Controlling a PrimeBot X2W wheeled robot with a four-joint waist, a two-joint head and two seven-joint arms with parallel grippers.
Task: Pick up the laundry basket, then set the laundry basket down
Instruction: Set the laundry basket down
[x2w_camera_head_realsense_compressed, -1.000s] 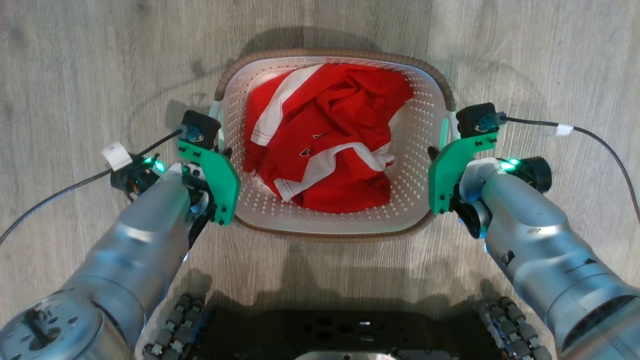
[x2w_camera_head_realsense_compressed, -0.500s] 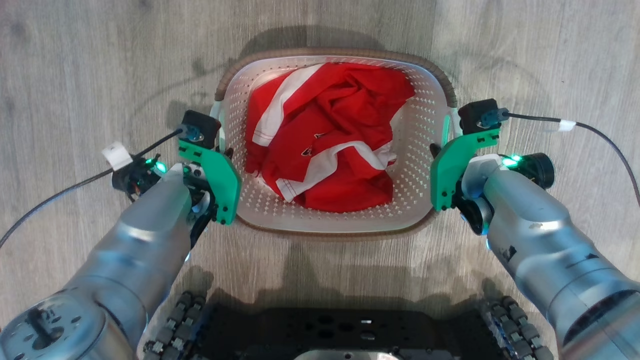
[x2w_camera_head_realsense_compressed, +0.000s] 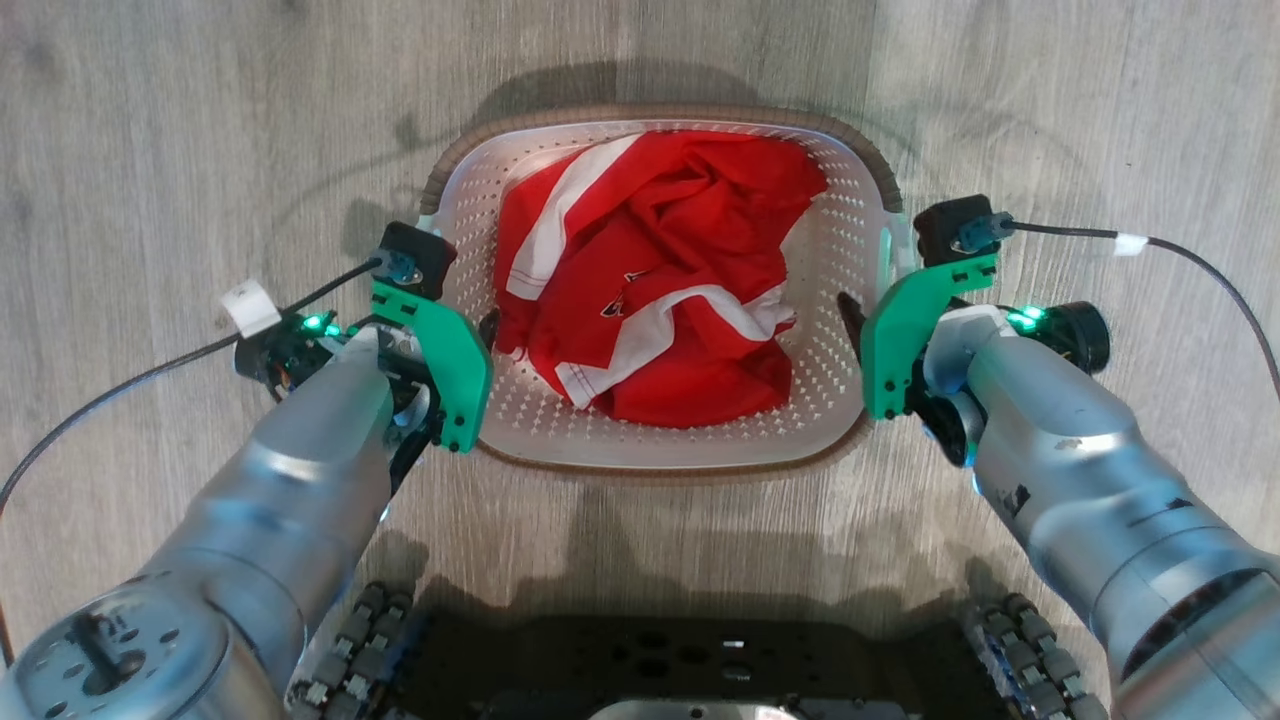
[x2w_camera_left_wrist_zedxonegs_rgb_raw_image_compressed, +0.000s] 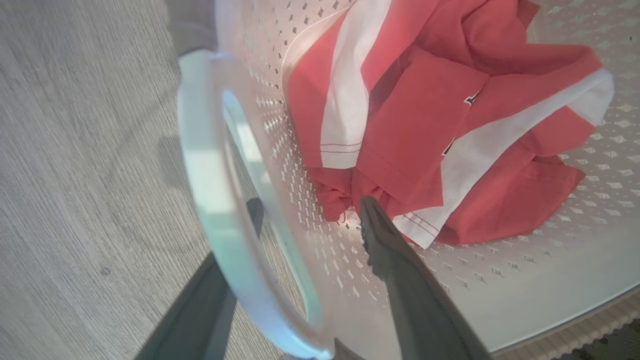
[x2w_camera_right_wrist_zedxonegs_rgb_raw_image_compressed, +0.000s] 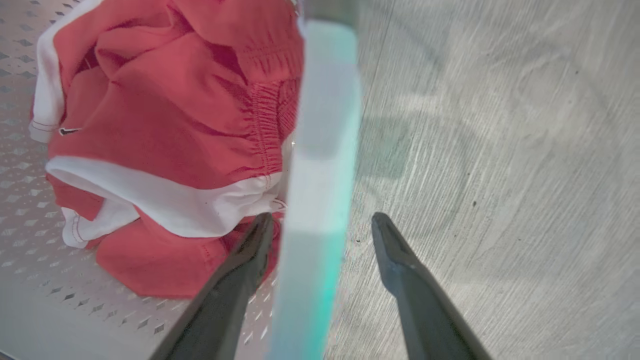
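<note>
Head view: my green wrist brackets (x2w_camera_head_realsense_compressed: 445, 370) cover most of both handles of the laundry basket (x2w_camera_head_realsense_compressed: 660, 455) and nearly all of my left fingers (x2w_camera_head_realsense_compressed: 488, 325) and right fingers (x2w_camera_head_realsense_compressed: 851, 312); contact not resolvable there. The red garment (x2w_camera_head_realsense_compressed: 650, 290) hides the basket floor beneath it; its logo (x2w_camera_head_realsense_compressed: 609, 308) is too small to read. Wrist views: left handle (x2w_camera_left_wrist_zedxonegs_rgb_raw_image_compressed: 210, 190) and right handle (x2w_camera_right_wrist_zedxonegs_rgb_raw_image_compressed: 320, 150) blurred, the right one running off the bottom edge.

Grey wood-grain floor (x2w_camera_head_realsense_compressed: 150, 120) beneath laundry basket (x2w_camera_head_realsense_compressed: 840, 250)
</note>
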